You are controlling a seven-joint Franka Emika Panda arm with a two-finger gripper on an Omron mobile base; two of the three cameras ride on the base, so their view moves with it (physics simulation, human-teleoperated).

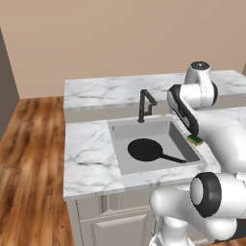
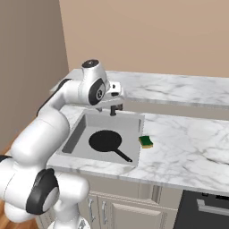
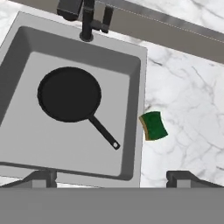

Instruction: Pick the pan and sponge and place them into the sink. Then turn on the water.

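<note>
Here, gripper (image 3: 112,177) jaws apart (high up, probably); faucet (image 3: 87,19) behind sink (image 3: 135,113).

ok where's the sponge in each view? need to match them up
Left base view: sponge at right of centre, on the counter by the sink's right rim, beside the arm.
Right base view: at centre, on the counter just right of the sink.
Hand view: right of centre, green side up, beside the sink's right wall.
Shared landmark: the black pan lying in the sink.
</note>
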